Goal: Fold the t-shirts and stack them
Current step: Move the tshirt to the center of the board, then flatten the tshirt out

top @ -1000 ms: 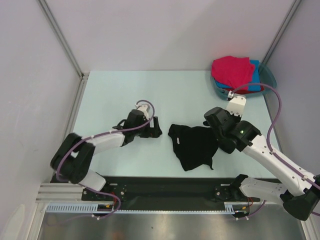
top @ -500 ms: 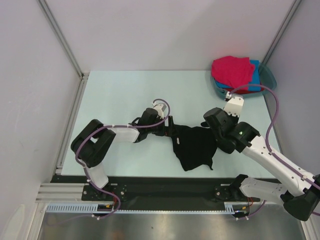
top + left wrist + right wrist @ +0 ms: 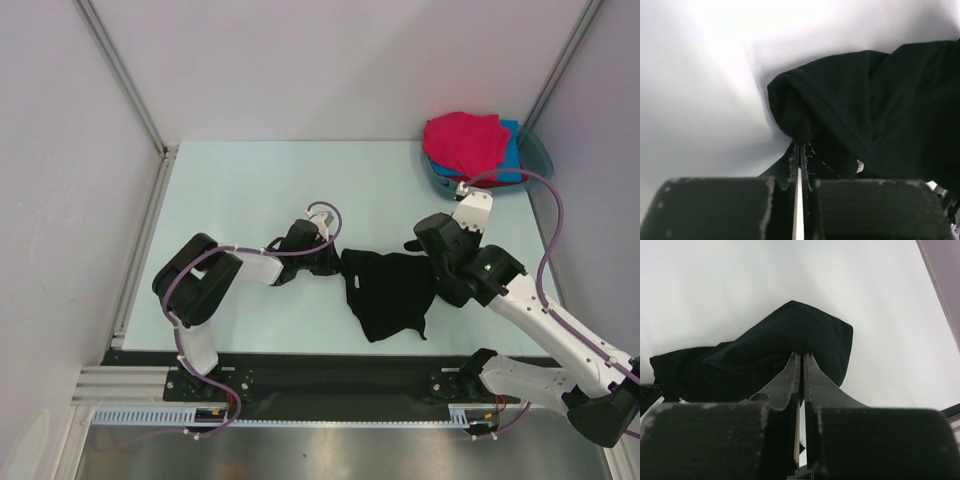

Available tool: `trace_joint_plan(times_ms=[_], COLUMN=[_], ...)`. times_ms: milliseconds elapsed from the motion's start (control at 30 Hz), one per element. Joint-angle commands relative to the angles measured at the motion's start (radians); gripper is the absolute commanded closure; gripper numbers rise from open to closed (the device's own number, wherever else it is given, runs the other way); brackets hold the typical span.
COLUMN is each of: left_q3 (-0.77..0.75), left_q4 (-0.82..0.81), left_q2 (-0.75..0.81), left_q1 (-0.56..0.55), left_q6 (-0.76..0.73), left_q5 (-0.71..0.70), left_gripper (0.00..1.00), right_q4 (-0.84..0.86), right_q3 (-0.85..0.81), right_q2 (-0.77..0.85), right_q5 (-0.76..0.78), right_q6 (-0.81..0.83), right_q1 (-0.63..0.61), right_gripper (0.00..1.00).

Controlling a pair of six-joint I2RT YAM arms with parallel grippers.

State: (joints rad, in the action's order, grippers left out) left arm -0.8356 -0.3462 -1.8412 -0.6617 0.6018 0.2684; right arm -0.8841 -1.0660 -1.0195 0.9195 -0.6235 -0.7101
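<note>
I can't read any text, label, brand, number or sign from any of my three camera views.

The black t-shirt pinched at the tips of the left gripper is soft, matt cloth with a stitched hem. The same dull fabric bunches over the tips of the right gripper, whose fingers are matt black with pale scuffs along their edges. Under both grippers the table is smooth and faintly sheened; well beyond the right gripper, a red t-shirt of matt cloth lies in a glossy teal plastic basin.
</note>
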Motion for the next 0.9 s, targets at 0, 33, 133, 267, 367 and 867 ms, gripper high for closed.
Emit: trace_joint_plan(times_ms=[0, 33, 133, 267, 367, 867], left_q3=[-0.023, -0.023, -0.001, 0.009, -0.005, -0.055], left_q4=[-0.034, -0.028, 0.012, 0.187, 0.321, 0.956], left_q2=[-0.004, 0.002, 0.077, 0.325, 0.459, 1.048], left_q1=[-0.001, -0.001, -0.001, -0.001, -0.001, -0.001], left_q6=[-0.01, -0.02, -0.056, -0.135, -0.183, -0.168], left_q5=[0.017, 0.014, -0.03, -0.125, -0.208, -0.624], left_gripper=[1.0, 1.0, 1.0, 0.99, 1.0, 1.0], right_q4=[0.045, 0.045, 0.065, 0.042, 0.005, -0.093], right_q3=[-0.009, -0.011, -0.012, -0.02, -0.035, 0.069], right_q2=[0.029, 0.032, 0.051, 0.108, 0.166, 0.151], right_q5=[0.016, 0.013, -0.017, -0.028, -0.04, -0.226], right_q6=[0.016, 0.021, 0.045, 0.042, 0.03, -0.158], right_q1=[0.006, 0.006, 0.0, -0.035, -0.054, -0.288], right_gripper=[1.0, 1.0, 1.0, 1.0, 1.0, 1.0])
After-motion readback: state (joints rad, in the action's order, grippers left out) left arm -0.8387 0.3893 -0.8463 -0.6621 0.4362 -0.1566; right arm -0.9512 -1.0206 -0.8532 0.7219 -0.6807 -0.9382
